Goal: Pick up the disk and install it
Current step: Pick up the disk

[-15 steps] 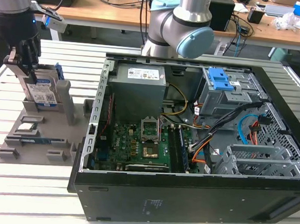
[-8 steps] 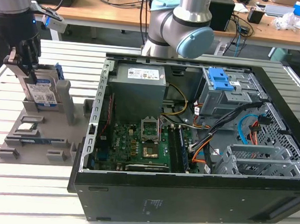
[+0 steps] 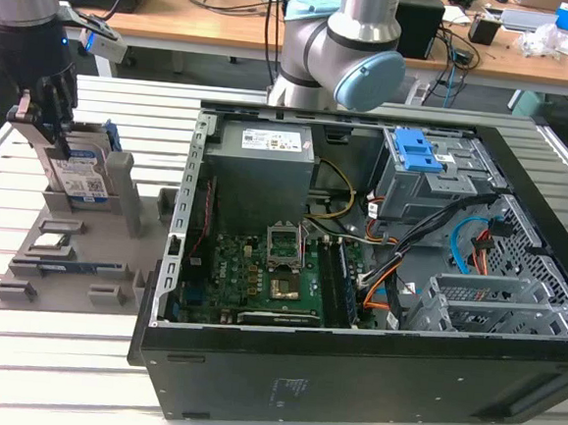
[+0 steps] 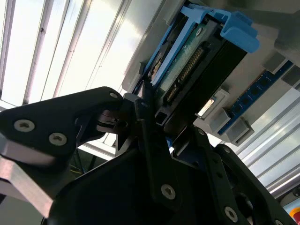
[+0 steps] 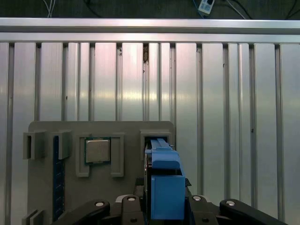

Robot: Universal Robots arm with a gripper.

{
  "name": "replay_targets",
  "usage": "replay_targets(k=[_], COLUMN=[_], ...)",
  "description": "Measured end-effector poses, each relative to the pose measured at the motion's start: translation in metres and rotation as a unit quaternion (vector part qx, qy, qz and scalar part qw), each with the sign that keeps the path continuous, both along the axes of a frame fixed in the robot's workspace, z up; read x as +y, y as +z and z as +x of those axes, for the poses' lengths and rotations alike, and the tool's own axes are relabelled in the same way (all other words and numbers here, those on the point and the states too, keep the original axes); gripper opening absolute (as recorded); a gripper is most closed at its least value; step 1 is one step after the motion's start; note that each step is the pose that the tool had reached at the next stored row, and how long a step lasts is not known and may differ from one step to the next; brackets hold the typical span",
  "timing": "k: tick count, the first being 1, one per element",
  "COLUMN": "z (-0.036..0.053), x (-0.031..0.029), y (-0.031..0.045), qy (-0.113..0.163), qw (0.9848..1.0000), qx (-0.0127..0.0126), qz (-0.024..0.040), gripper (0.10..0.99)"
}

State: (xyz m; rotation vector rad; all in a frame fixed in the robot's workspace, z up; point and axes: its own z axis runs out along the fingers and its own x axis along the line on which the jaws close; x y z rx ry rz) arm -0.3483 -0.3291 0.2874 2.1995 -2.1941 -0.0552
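The disk (image 3: 78,175) stands on edge in a slot of the grey parts holder (image 3: 73,289) at the exterior view's left, its white-and-blue label facing the camera. My gripper (image 3: 53,127) has come down over its top and is shut on the disk, one finger on each flat side. In the second wrist view the disk (image 4: 197,61) runs away from my gripper (image 4: 168,123), with its green board, connector and blue frame showing. The first wrist view shows the blue frame of the disk (image 5: 165,187) between my gripper's (image 5: 166,208) black links, still seated in the holder (image 5: 126,133).
The open computer case (image 3: 349,385) lies to the exterior view's right of the holder, with a grey drive bay topped by a blue latch (image 3: 421,156), a power-supply box (image 3: 263,167) and a motherboard (image 3: 269,275). A processor chip (image 5: 97,151) and a blue memory stick (image 5: 56,178) sit in the holder.
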Motion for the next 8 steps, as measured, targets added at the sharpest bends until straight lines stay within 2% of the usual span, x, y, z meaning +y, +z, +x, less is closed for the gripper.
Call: replay_targets(k=[8], z=[0.0000], x=[0.0005], y=[0.0156], qy=[0.000], qw=[1.0000], qx=[0.0002], qz=[-0.0001], gripper=[0.365])
